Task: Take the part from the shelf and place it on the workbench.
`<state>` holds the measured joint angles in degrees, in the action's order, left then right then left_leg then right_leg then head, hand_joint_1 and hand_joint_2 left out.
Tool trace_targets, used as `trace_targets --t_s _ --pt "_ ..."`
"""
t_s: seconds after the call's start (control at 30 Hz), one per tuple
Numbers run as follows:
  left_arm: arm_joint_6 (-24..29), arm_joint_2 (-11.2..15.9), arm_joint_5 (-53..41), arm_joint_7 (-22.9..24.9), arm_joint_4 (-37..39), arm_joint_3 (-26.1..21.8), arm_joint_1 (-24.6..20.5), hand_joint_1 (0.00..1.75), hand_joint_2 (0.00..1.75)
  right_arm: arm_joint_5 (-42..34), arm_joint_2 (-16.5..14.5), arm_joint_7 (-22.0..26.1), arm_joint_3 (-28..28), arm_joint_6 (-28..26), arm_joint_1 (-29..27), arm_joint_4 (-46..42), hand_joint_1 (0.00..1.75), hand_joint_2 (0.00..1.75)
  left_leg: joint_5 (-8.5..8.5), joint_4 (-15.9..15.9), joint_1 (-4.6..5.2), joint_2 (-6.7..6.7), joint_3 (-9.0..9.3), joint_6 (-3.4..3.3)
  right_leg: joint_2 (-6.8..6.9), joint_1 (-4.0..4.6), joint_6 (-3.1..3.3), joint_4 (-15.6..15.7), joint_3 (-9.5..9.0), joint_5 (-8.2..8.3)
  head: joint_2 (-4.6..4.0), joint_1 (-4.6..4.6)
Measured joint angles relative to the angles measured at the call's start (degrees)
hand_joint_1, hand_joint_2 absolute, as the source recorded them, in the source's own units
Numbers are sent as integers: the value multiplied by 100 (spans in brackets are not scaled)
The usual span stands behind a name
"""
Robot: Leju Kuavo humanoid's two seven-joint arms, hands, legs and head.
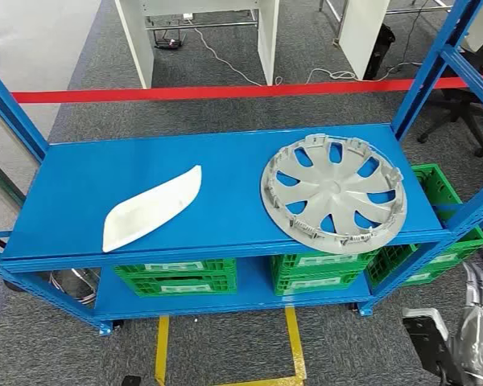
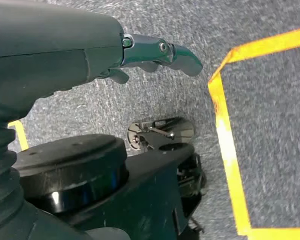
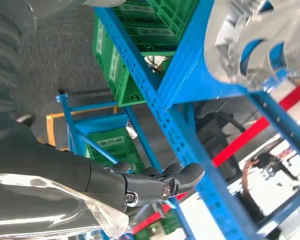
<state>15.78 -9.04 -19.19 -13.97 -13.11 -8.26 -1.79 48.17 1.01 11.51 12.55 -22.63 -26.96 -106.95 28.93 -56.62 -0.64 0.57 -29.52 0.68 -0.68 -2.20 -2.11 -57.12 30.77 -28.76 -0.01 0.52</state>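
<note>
Your target could be either part on the blue shelf [image 1: 75, 201]: the grey wheel cover [image 1: 333, 193] lies flat at the right end, its near rim overhanging the front edge, well apart from the white trim piece [image 1: 150, 207] to its left. Right hand [image 3: 156, 185] is low beside the shelf frame, holding nothing, fingers loosely extended. Left hand [image 2: 156, 52] hangs over the carpet, also unladen. Raise the right hand to that overhanging rim and grip there, keeping clear of the upright.

No legible text, labels or numbers anywhere.
</note>
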Motion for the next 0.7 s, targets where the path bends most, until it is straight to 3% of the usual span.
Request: trace_targets --t_s 0.33,0.7 --pt "-155 -59 -421 238 0 227 -65 0 175 721 849 -1130 -670 531 198 -124 0 175 -2 0 3 0 -2 -3 2 -4 -4 0 0 3 0 1" --pt "-336 -131 -1013 565 0 503 -168 0 175 1282 1921 -2366 -1275 1706 974 59 0 175 -5 -5 9 0 3 -8 2 -11 -13 0 2 9 0 1"
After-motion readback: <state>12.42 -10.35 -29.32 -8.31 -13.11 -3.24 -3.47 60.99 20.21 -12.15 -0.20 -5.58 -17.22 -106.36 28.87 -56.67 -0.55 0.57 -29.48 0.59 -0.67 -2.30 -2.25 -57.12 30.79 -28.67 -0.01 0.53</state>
